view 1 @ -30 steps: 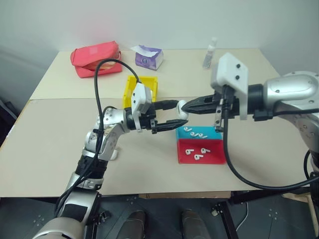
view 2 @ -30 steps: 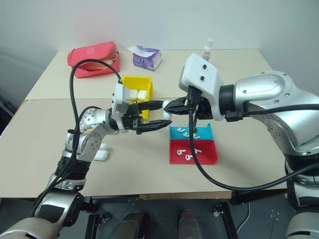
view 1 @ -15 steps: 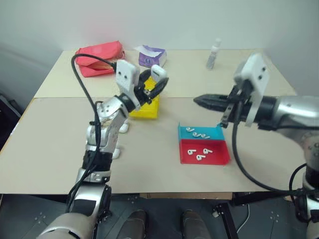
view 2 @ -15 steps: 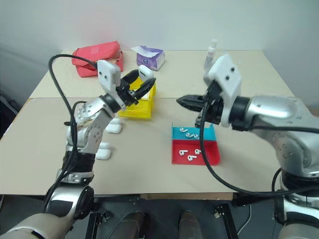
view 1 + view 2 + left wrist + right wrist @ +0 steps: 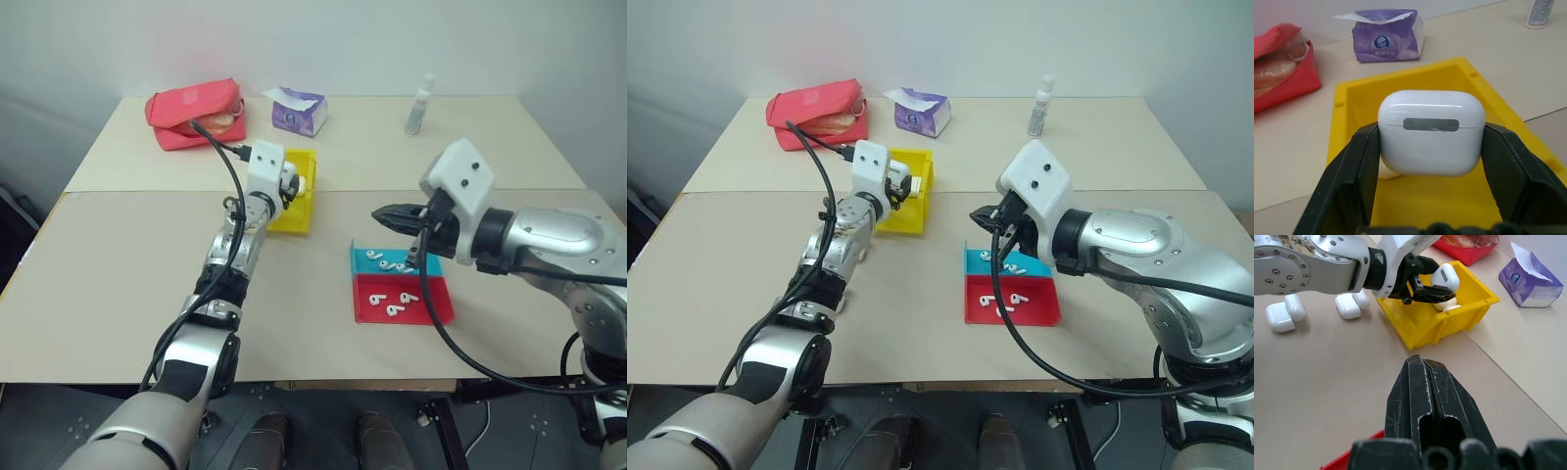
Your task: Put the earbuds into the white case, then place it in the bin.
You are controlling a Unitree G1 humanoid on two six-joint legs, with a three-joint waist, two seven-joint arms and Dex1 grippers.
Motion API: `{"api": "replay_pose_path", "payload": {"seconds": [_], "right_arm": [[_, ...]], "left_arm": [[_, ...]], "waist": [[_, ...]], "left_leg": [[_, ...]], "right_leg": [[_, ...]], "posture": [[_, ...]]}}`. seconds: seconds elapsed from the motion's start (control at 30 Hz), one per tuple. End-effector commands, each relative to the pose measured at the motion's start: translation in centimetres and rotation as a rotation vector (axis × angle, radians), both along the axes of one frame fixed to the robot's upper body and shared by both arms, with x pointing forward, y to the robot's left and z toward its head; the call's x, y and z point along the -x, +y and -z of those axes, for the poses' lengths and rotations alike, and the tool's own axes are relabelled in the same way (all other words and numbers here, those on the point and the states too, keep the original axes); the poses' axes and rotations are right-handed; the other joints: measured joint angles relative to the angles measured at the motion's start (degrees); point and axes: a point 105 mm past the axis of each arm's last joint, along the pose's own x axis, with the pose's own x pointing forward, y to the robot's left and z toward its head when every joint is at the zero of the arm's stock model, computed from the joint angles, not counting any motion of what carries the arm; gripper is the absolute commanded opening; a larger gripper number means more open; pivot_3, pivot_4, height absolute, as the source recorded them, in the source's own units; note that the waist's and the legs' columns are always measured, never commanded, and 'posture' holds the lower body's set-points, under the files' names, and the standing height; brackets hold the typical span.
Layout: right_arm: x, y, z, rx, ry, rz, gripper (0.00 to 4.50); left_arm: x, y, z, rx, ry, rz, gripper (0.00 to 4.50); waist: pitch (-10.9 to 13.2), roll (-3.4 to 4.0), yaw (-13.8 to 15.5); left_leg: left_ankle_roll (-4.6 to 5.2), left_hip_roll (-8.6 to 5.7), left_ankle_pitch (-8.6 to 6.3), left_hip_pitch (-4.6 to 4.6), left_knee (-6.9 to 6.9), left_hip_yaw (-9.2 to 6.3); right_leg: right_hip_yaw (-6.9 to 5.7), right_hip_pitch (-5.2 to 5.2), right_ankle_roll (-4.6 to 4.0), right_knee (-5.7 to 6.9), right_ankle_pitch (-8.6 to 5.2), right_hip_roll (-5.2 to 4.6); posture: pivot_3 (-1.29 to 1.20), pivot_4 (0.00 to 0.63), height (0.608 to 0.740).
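Note:
My left gripper is shut on the white case, one black finger against each side, lid closed. It holds the case level just above the open yellow bin. Another white case lies inside the bin underneath. My right gripper is shut with nothing in it, hovering above the table to the right of the bin. Several small white earbuds lie in the tray below it.
The earbuds sit in a shallow blue and red tray at front right. Spare white cases lie on the table beside the left arm. At the back stand a red pouch, a purple tissue pack and a small bottle.
My left arm swung the white case from the table's middle, away from the right gripper, out over the yellow bin. The right gripper stayed shut and sank a little.

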Motion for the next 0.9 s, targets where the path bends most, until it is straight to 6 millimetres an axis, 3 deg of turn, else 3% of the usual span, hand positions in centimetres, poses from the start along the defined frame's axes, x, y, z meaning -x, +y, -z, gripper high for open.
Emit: {"api": "replay_pose_path", "payload": {"seconds": [0.03, 0.23, 0.33, 0.43, 0.6, 0.73, 0.9], "right_arm": [[0.8, 0.0, -1.0, -0.015, -0.044, -0.009, 0.0], [1.3, -0.1, -0.7, -0.04, -0.031, -0.015, 0.0], [1.6, -0.4, -0.4, -0.093, -0.025, -0.029, 0.0], [2.1, -1.0, -0.5, -0.204, -0.02, -0.067, 0.0], [2.8, -2.7, 1.2, -0.232, -0.049, -0.04, 0.0], [4.5, -4.2, 3.2, -0.164, -0.014, -0.076, 0.0], [5.1, -6.2, 3.6, -0.091, 0.011, -0.085, 0.0]], "left_arm": [[0.1, -0.7, -2.0, -0.007, -0.085, 0.037, 4.46], [1.7, 0.4, -3.7, 0.111, -0.168, 0.137, 4.48], [4.4, 1.9, -4.2, 0.084, -0.195, 0.276, 4.48], [8.1, 3.4, -4.4, 0.123, -0.075, 0.518, 4.48], [14.0, 5.5, -5.0, -0.065, -0.05, 0.743, 4.48], [17.2, 6.9, -5.0, -0.209, -0.029, 0.847, 4.48], [20.1, 7.5, -4.6, -0.225, 0.038, 0.913, 4.48]], "waist": [[0.0, 0.0, -0.04], [0.0, 0.0, -0.47], [0.0, 0.01, -0.87], [-0.01, 0.02, -1.26], [-0.03, 0.03, -0.86], [-0.03, 0.05, -0.42], [-0.03, 0.04, -0.55]], "left_leg": [[0.0, 0.01, 0.0, 0.0, 0.0, 0.0], [-0.01, 0.04, 0.0, 0.0, -0.01, -0.01], [-0.03, 0.08, 0.01, 0.01, -0.04, 0.0], [-0.02, 0.13, 0.01, 0.02, -0.06, -0.01], [0.25, 0.13, -0.15, 0.16, -0.05, -0.09], [0.3, 0.13, -0.18, 0.3, -0.06, -0.03], [0.4, 0.2, -0.24, 0.64, -0.15, 0.07]], "right_leg": [[0.0, 0.0, 0.0, 0.0, 0.0, 0.0], [0.01, -0.01, 0.0, 0.01, 0.0, 0.0], [0.04, -0.05, 0.0, 0.02, 0.0, 0.01], [0.07, -0.07, -0.01, 0.06, 0.0, 0.07], [-0.01, 0.1, 0.0, 0.0, 0.0, 0.05], [0.01, 0.17, 0.0, -0.04, 0.0, 0.04], [0.06, 0.39, 0.0, -0.17, 0.0, 0.05]], "posture": [[0.0, 0.15, 0.74], [0.0, 0.15, 0.74], [0.0, 0.15, 0.74], [0.0, 0.15, 0.74], [0.0, 0.15, 0.74], [0.0, 0.15, 0.74], [0.0, 0.15, 0.74]]}}
